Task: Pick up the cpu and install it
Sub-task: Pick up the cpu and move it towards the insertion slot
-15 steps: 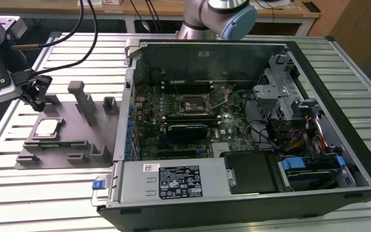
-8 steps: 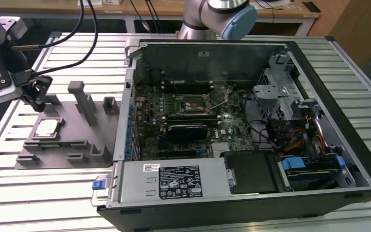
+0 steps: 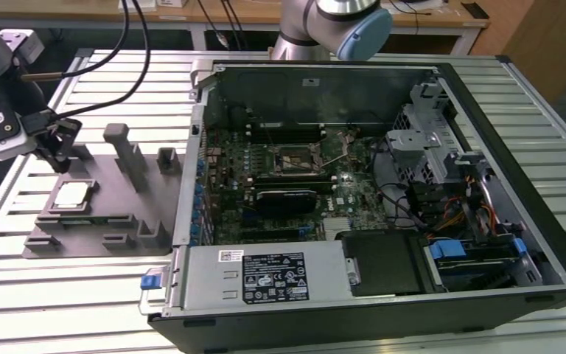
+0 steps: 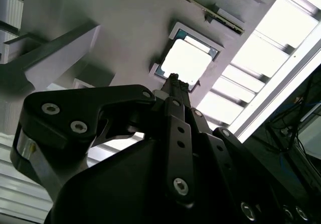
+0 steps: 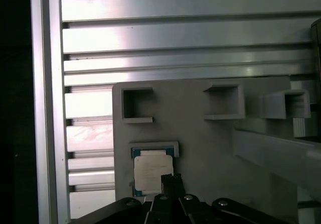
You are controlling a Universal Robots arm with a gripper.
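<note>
One cpu (image 3: 71,195) lies flat in a shallow square recess of a grey fixture plate (image 3: 116,221), its pale metal top facing up, at the exterior view's left. In both wrist views the same chip (image 4: 186,62) (image 5: 152,170) sits framed by a thin darker rim inside that recess, with nothing gripping it.

The gripper (image 3: 60,158) hangs just above the plate beside the cpu. Its two slim black fingers are pressed together into a single narrow tip, seen in the second wrist view (image 4: 173,79) and in the first wrist view (image 5: 172,180) against the chip's near edge. The tip does not touch the chip.

The fixture plate (image 5: 200,133) also carries one upright grey post (image 3: 118,147) and small open-sided pockets (image 5: 136,106). It rests on a slatted aluminium surface (image 3: 67,295).

Just beside the plate, toward the exterior view's right, an open computer case (image 3: 519,184) lies on its side. Its green motherboard (image 3: 263,177) is exposed, with the square cpu socket (image 3: 293,158) near the middle and a power supply (image 3: 253,276) along the near edge. A robot-arm joint with a pale blue cap (image 3: 362,33) stands behind the case.
</note>
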